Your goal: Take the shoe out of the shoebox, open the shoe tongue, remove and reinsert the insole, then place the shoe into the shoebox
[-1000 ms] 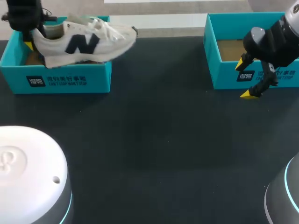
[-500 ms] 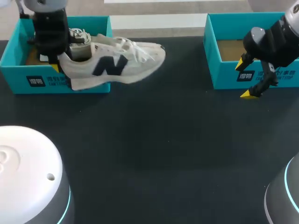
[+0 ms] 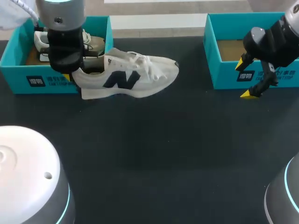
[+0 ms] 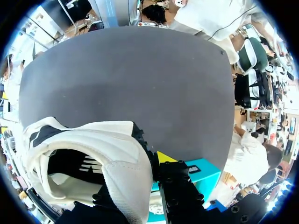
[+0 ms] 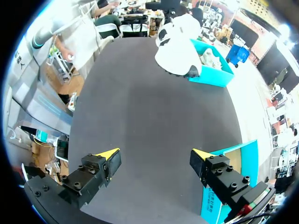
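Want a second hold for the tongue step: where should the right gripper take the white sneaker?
Probably the toe cap, from the right: the white sneaker is upright, its toe free and pointing toward the right gripper, while the left gripper clamps the heel collar.

**Three views, one table**

Head view: high behind me, looking down on the table (image 3: 154, 154), with the left box (image 3: 56, 81) and right box (image 3: 224, 74) at its far edge. Left wrist view: jammed up against the heel of the shoe (image 4: 107, 154), facing out over the table. Right wrist view: further back, above the table by the right box, looking past my right gripper (image 5: 155, 156) across to the shoe and left box. All three share the shoe and the table.
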You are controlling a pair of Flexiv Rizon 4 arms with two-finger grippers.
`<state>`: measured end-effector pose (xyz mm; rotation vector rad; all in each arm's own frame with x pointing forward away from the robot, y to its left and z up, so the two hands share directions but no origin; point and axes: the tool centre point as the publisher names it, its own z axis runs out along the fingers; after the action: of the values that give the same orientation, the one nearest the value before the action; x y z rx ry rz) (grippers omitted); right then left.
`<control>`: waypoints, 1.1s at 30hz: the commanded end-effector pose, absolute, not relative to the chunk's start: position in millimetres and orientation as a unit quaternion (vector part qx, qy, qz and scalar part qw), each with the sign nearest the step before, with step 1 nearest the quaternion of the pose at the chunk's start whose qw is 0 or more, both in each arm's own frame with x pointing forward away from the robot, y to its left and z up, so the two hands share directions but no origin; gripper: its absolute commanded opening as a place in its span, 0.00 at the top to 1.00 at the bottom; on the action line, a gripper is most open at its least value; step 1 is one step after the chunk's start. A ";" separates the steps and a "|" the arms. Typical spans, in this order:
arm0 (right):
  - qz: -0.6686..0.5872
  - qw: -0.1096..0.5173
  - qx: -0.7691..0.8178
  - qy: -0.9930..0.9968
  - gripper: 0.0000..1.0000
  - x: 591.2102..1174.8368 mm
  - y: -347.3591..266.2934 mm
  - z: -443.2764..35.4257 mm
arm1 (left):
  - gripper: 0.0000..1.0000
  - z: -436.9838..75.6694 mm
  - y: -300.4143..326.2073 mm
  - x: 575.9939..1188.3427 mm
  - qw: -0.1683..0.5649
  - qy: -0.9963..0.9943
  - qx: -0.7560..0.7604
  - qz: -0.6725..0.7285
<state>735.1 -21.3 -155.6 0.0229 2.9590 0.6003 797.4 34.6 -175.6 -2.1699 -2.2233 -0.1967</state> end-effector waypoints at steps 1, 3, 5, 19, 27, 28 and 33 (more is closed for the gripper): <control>0.197 0.059 0.008 0.979 0.00 737.2 -19.7 -155.9 | 1.00 -174.8 37.2 794.7 0.009 -0.714 -0.698 -0.065; 0.197 0.059 0.008 0.979 0.00 737.2 -19.7 -155.9 | 1.00 -174.8 37.2 794.7 0.009 -0.714 -0.698 -0.065; 0.197 0.059 0.008 0.979 0.00 737.2 -19.7 -155.9 | 1.00 -174.8 37.2 794.7 0.009 -0.714 -0.698 -0.065; 0.197 0.059 0.008 0.979 0.00 737.2 -19.7 -155.9 | 1.00 -191.8 11.7 787.4 0.003 -0.709 -0.704 -0.031; 0.197 0.059 0.008 0.979 0.00 737.2 -19.7 -155.9 | 1.00 -197.9 -25.0 777.6 -0.001 -0.705 -0.709 -0.018; 0.197 0.059 0.008 0.979 0.00 737.2 -19.7 -155.9 | 1.00 -198.1 -28.9 775.5 0.000 -0.703 -0.711 -0.014; 0.197 0.059 0.008 0.979 0.00 737.2 -19.7 -155.9 | 1.00 -201.6 -48.5 764.5 0.010 -0.692 -0.721 -0.023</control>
<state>735.1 -21.3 -155.6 0.0230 2.9590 0.6002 766.1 -33.6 -201.7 -2.2675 -2.1695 -0.0435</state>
